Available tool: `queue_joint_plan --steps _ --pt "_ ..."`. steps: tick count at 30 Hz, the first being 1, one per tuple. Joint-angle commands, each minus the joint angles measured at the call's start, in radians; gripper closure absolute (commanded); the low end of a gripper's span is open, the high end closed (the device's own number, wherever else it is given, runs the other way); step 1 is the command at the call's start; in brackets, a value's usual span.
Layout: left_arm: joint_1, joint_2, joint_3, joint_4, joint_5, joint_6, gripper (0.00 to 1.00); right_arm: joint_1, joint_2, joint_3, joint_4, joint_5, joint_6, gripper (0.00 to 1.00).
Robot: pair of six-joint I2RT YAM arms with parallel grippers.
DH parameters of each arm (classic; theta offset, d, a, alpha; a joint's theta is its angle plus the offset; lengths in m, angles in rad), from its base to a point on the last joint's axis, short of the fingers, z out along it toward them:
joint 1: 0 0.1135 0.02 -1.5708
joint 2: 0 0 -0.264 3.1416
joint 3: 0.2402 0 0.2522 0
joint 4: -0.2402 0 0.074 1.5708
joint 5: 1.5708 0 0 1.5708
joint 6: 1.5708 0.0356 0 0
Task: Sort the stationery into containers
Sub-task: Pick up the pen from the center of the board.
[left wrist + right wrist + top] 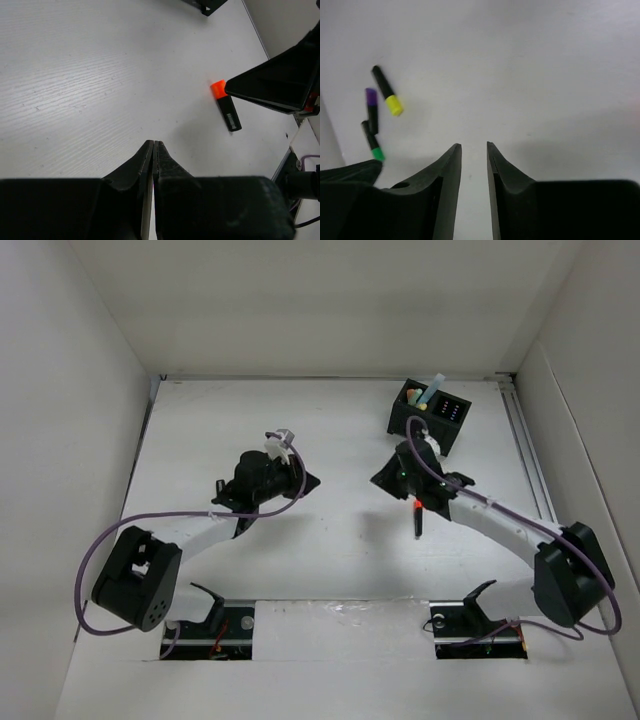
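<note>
Between the fingers of the right gripper [474, 146] a narrow gap shows, nothing held; the orange-capped marker [417, 515] lies just on the bases' side of that claw, long axis near-to-far, cap toward the organiser box [400, 423] (pastel markers [437, 387] stand in it). The left gripper [154, 146], pressed shut, sits well apart, so the right arm is nearer, though its own wrist crowds the cap. Three black markers [371, 111] lie together at the left of the right wrist view, out of the way.

Overhead overview, two low wrist close-ups
</note>
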Motion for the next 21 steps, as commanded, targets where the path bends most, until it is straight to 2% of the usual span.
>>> queue_joint_plan --steps 1,4,5,13,15,18,19,20,21 --pt "0.001 -0.041 -0.009 0.005 -0.010 -0.015 1.00 0.000 -0.129 -0.081 -0.176 0.280 0.150 0.67" --pt "0.001 -0.052 -0.009 0.005 0.024 -0.028 1.00 -0.045 -0.176 -0.170 -0.189 0.291 0.237 0.46" --pt "0.001 -0.061 -0.009 0.005 0.035 -0.028 1.00 -0.060 -0.187 -0.187 -0.189 0.280 0.257 0.43" --pt "0.001 -0.141 -0.038 0.024 0.059 -0.050 1.00 -0.180 -0.137 -0.175 -0.271 0.362 0.296 0.40" --pt "-0.033 -0.124 -0.039 0.004 0.050 -0.051 1.00 -0.192 -0.127 -0.166 -0.284 0.362 0.287 0.40" --pt "-0.244 -0.075 0.087 -0.123 -0.210 0.034 0.97 -0.213 -0.187 -0.157 -0.259 0.362 0.250 0.55" --pt "-0.307 -0.030 0.124 -0.184 -0.338 0.051 0.94 -0.213 -0.198 -0.157 -0.259 0.372 0.239 0.57" --pt "-0.418 -0.002 0.191 -0.209 -0.385 0.060 0.92 -0.227 -0.198 -0.147 -0.259 0.392 0.239 0.57" --pt "-0.467 0.026 0.222 -0.228 -0.426 0.060 0.91 -0.247 -0.198 -0.147 -0.291 0.404 0.230 0.58"
